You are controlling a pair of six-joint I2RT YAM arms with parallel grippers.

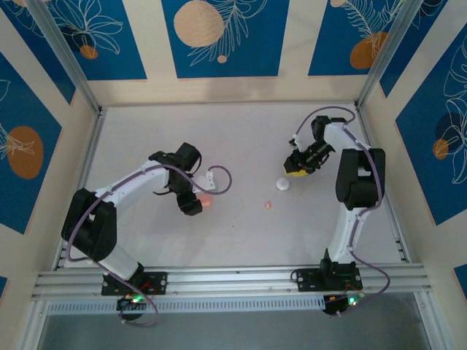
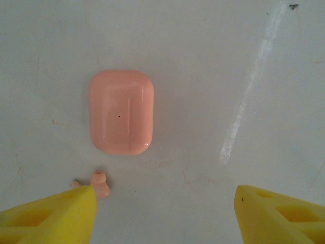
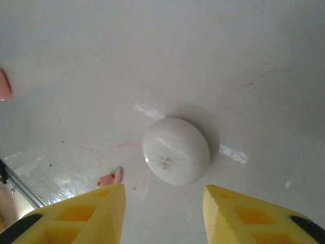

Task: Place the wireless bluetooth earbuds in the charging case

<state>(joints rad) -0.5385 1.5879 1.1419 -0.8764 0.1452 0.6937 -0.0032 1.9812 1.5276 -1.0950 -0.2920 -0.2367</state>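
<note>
Blue wall panels (image 1: 219, 36) with white leaf drawings and orange discs close in a pale surface (image 1: 241, 146); I can read no writing on any of them.

Over the left-centre of the surface hangs the left gripper (image 2: 165, 195). Its yellow fingers (image 2: 56, 216) are spread wide with nothing between them. Further back on the right hovers the right gripper (image 3: 163, 195), its jaws also apart and empty. Just beyond its tips lies a white puck (image 3: 176, 151), which has no part in the job.

The case (image 2: 122, 112) lies flat on the surface just ahead of the left gripper, and its lid looks shut. Its pink shell is plain except for a tiny dark dot, and I see no brand or label on it. The first earbud (image 2: 99, 184) lies on the surface close beside the case, right at the tip of one finger. The second earbud (image 1: 268, 205) lies alone mid-surface, between the two arms and near the puck.

I would say the task is at its start, since neither earbud is in the case or picked up. The next move probably calls for opening the lid, with one gripper steadying the body while the other lifts. After that comes a very fine pinch on an earbud, which is small enough to slip or skid away.
</note>
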